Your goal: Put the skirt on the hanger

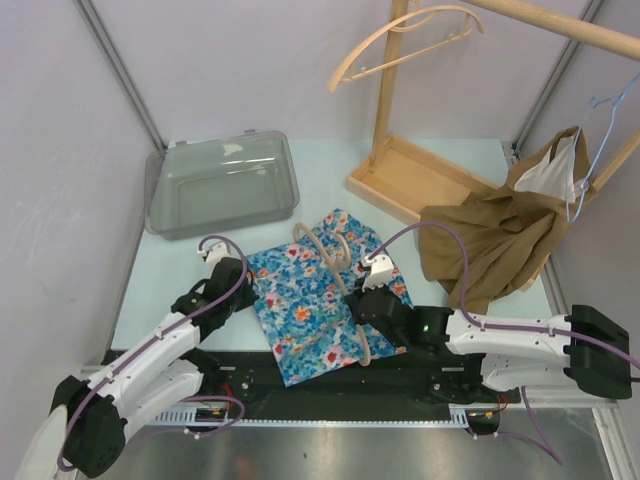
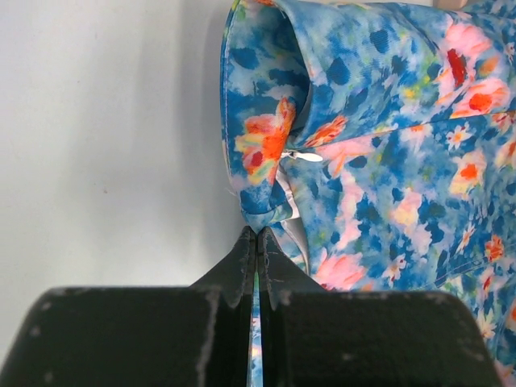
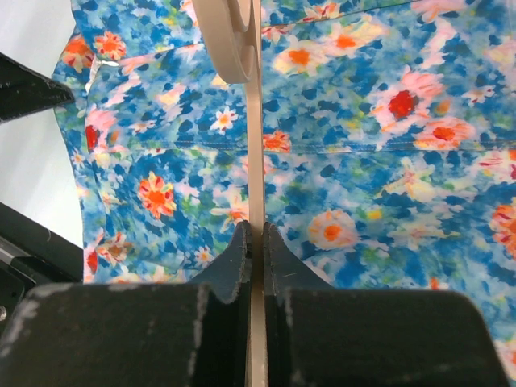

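A blue floral skirt (image 1: 310, 300) lies flat on the table in front of the arms. A pale wooden hanger (image 1: 340, 262) lies across the skirt. My left gripper (image 1: 243, 279) is shut on the skirt's left edge by the zipper (image 2: 305, 156); the fabric (image 2: 266, 193) bunches at the tips and shows between the jaws. My right gripper (image 1: 362, 305) is shut on the hanger's thin wooden bar (image 3: 254, 145), which runs straight up from the jaws over the skirt (image 3: 387, 161). The hanger's wider curved part (image 3: 226, 36) is at the top of the right wrist view.
A grey plastic bin (image 1: 222, 183) stands at the back left. A wooden rack with its base tray (image 1: 410, 178) stands at the back, another wooden hanger (image 1: 400, 40) on it. A brown garment (image 1: 500, 235) on a blue wire hanger (image 1: 600, 130) hangs at the right.
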Robot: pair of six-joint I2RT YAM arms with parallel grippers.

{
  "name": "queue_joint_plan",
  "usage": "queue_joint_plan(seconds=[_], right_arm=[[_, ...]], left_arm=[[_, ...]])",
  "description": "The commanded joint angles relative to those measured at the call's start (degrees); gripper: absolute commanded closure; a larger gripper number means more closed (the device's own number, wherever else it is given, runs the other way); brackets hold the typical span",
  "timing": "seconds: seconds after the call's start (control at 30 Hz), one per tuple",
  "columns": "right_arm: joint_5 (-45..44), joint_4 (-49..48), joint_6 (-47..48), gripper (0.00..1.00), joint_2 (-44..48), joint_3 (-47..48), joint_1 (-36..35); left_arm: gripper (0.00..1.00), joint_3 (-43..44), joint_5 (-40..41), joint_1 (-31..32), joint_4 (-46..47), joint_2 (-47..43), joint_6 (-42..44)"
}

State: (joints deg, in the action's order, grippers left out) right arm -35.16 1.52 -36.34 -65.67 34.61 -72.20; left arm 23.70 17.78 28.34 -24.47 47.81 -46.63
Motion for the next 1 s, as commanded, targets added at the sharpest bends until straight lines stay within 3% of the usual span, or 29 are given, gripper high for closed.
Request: queue_joint_plan(seconds=[0.0,0.1,0.13,0.2,0.23,0.33,0.47,0.73,0.87,0.97], right_arm=[[-3.2,1.2,2.2,1.00,2.4,-0.4,-1.2],[-3.9,1.9,3.2,1.00,3.3,-0.2,-2.1],[-4.5,2.3,3.6,1.00,3.5,0.0,-2.4],[-5.2,3.2,4.3,1.00,4.2,1.2,-3.2],[-6.1,4.6,4.6,1.00,4.9,1.9,-3.5],[-7.3,7.3,6.2,1.00,6.6,4.8,-4.4],[-8.3,11.1,8.4,1.00,9.0,9.7,-5.0],[-5.5,19.4,16.3,1.00,13.3,22.8,-5.5],[-1.2,24.2,18.4,1.00,13.8,28.8,-5.5],[3.5,27.7,19.8,1.00,14.3,32.4,-5.5]], left_arm=[[1.00,3.4,0.3,-1.1,2.2,1.1,2.2],[0.87,3.9,-0.9,-1.1,2.6,2.0,2.7],[0.71,4.0,-1.2,-1.2,2.6,2.0,2.6],[0.53,4.2,-1.1,-1.2,2.2,1.7,2.4],[0.38,4.4,-0.9,-1.2,2.0,1.3,2.3],[0.19,5.8,-0.6,-1.3,0.5,0.3,2.5],[0.13,9.2,-2.3,-1.3,-1.4,-0.2,4.6],[0.11,19.1,-6.5,-1.3,-3.8,-4.3,9.2],[0.11,24.1,-13.1,-1.3,-2.3,-6.8,16.0],[0.11,27.6,-22.9,-1.4,-0.8,-8.8,22.2]])
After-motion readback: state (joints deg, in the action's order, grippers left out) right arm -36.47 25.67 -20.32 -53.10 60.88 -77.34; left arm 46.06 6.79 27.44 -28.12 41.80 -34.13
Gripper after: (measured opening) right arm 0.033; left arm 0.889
